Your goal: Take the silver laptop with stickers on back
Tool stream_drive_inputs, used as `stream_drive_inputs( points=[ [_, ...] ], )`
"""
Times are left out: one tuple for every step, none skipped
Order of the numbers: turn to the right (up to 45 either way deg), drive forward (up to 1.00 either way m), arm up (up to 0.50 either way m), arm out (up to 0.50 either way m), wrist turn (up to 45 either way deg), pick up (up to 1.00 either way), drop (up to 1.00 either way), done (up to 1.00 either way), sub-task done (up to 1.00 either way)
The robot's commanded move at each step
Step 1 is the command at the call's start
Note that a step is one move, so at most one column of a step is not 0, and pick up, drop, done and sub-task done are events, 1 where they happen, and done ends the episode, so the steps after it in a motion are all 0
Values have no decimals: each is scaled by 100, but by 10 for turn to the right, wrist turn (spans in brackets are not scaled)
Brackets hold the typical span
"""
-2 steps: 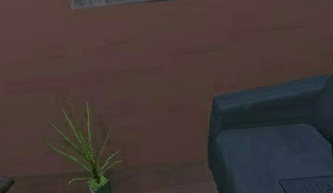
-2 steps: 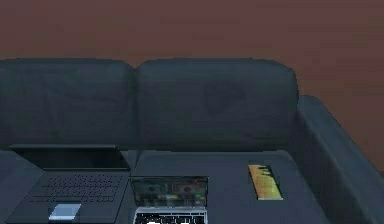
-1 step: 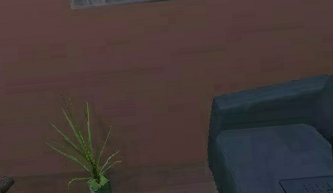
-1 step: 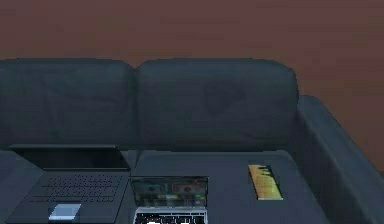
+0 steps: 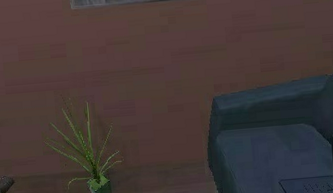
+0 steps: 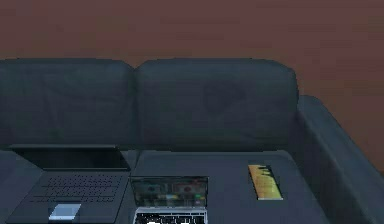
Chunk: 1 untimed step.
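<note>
Jaws' state cannot be told; silver laptop (image 6: 170, 200) lies untaken on the sofa (image 6: 200, 100) seat beside a dark laptop (image 6: 75, 180).

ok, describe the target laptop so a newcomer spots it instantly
Start at the dark blue sofa against the reddish wall. Two open laptops sit on its seat. The silver laptop is the pale one, between the black laptop and a flat yellow item.
</note>
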Motion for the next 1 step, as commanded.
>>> stream_drive_inputs(
  points=[
    [0,0,0,0,360,0,0,0,0]
  ],
)
